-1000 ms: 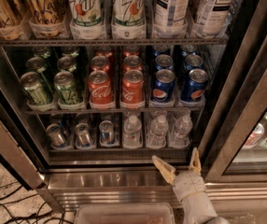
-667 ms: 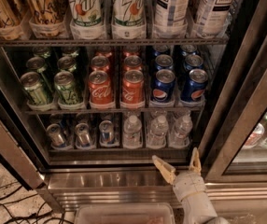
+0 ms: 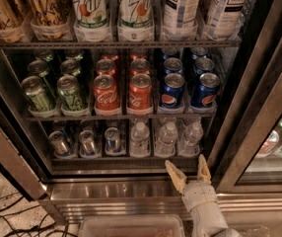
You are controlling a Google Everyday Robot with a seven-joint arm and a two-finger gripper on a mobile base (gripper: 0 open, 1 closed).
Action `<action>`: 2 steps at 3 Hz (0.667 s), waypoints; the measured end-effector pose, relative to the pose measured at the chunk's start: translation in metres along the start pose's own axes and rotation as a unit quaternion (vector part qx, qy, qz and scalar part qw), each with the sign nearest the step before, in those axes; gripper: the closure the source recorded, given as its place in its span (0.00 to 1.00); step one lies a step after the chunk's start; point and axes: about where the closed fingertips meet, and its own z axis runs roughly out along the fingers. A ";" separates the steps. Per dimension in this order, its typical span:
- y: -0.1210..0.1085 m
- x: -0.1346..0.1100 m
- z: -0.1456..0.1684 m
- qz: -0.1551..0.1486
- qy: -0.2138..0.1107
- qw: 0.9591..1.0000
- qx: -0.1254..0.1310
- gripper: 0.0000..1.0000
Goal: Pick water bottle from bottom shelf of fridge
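The gripper claw (image 3: 187,166) is down low in front of the fridge (image 3: 121,194), hovering over the stainless base, just short of the bottom shelf (image 3: 106,161). Its two pale fingers (image 3: 174,174) are spread wide in a V, tips pointing into the cabinet, and there's nothing between them: it's empty-handed.

Just beyond those tips, on the lowest rack, three small clear bottles with white caps stand in their plastic lane trays. The middle water bottle (image 3: 166,137) is just past the left finger and the right water bottle (image 3: 192,135) just beyond the space between the fingers, so the claw lines up roughly with the right one. It touches neither. The left water bottle (image 3: 139,138) sits a bit further off to the claw's left, and beyond that, on the same rack, are three silver-blue cans (image 3: 87,142).

One rack above the claw, blue Pepsi cans (image 3: 172,90) are almost straight overhead, red cola cans (image 3: 106,93) up and to its left, and green cans (image 3: 36,93) far left. Higher again there are 7UP bottles (image 3: 89,9), and tall white tea bottles (image 3: 180,6) right above the claw.

Off to the claw's right, the glass door (image 3: 274,107) slants upward, with more drinks dimly visible behind it. Below and left of the claw, on the near side, sits a clear plastic bin (image 3: 131,226). Cables (image 3: 3,216) trail on the floor, well away to the left.
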 end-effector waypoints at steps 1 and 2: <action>-0.002 0.001 0.005 0.003 -0.001 1.000 0.006 0.25; -0.008 0.002 0.012 0.006 -0.001 1.000 0.019 0.24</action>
